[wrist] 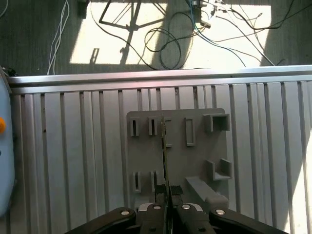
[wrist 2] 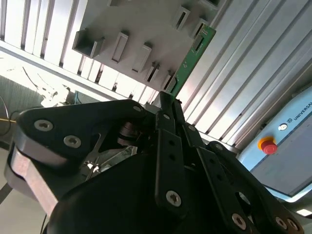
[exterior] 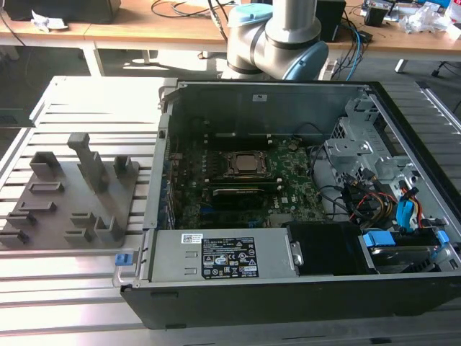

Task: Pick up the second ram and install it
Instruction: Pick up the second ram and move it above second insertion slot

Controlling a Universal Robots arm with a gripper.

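The second ram [wrist 2: 192,53] is a slim green circuit-board stick, and my gripper [wrist 2: 168,97] is shut on it near its middle. In the first wrist view the ram [wrist: 164,146] shows edge-on as a thin line running out from the gripper [wrist: 167,192]. It hangs over the grey holder plate [wrist: 195,156] with its slotted blocks, and I cannot tell whether it still touches a slot. In the exterior view the holder plate [exterior: 72,194] lies on the slatted table, to the left of the open computer case [exterior: 288,94]. The green motherboard [exterior: 288,194] with its CPU socket [exterior: 245,164] lies inside the case.
A power supply [exterior: 216,256] fills the case's near edge, with a drive cage [exterior: 360,155] and coloured cables [exterior: 403,209] at the exterior view's right. The arm's base [exterior: 277,36] stands behind the case. A light-blue pendant with a red button [wrist 2: 267,145] lies on the slatted table [wrist: 73,146].
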